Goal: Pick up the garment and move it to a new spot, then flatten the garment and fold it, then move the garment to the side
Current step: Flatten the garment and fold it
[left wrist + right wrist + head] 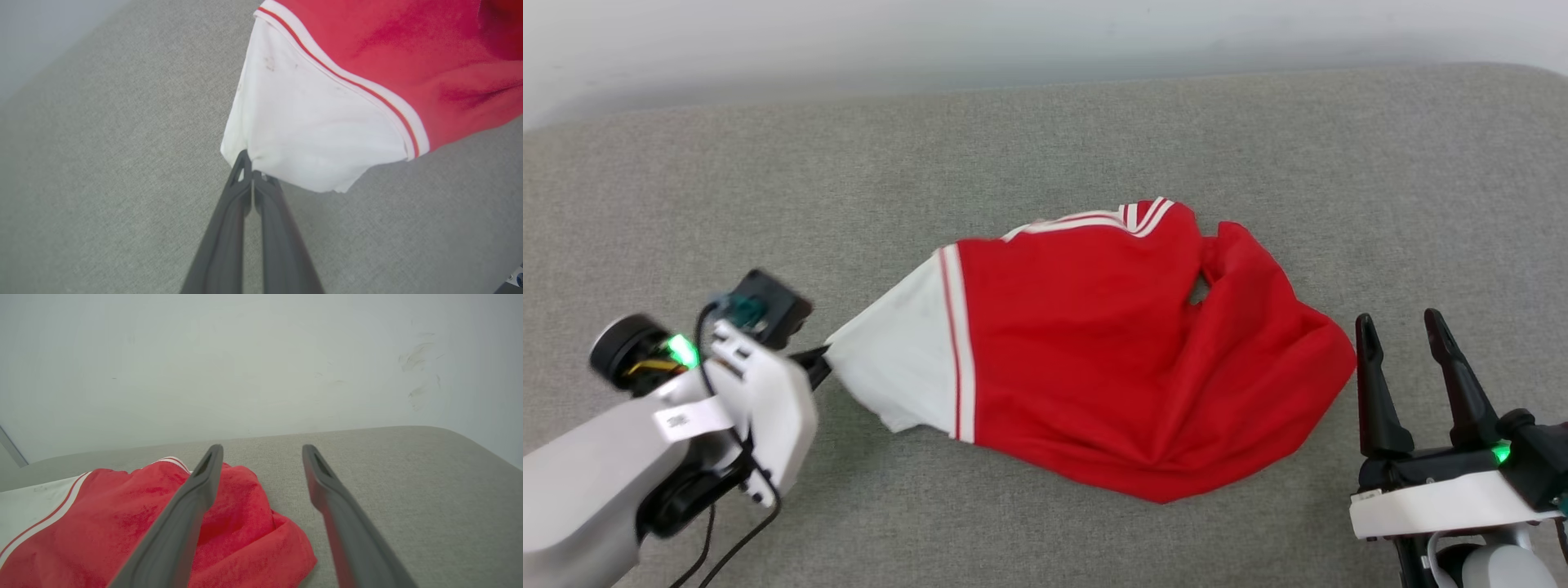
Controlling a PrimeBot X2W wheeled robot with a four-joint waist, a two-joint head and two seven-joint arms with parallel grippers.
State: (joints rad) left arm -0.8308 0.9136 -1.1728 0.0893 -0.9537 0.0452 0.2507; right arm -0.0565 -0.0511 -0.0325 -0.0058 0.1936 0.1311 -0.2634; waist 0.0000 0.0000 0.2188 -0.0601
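Note:
The garment (1094, 343), a bright red T-shirt with white sleeves and striped trim, lies bunched and creased in the middle of the grey surface. My left gripper (818, 359) is shut on the tip of its white sleeve (898, 359), which is drawn out to the left. In the left wrist view the gripper (250, 163) pinches the sleeve's corner (318, 130), with both dark fingers pressed together. My right gripper (1403, 327) stands open just right of the shirt's red edge, nothing between its fingers. The right wrist view has the gripper (263, 449) spread wide above the shirt (143, 514).
The grey fabric-covered surface (1045, 139) stretches all round the shirt. A pale wall (261, 355) rises behind its far edge, which curves down at the right.

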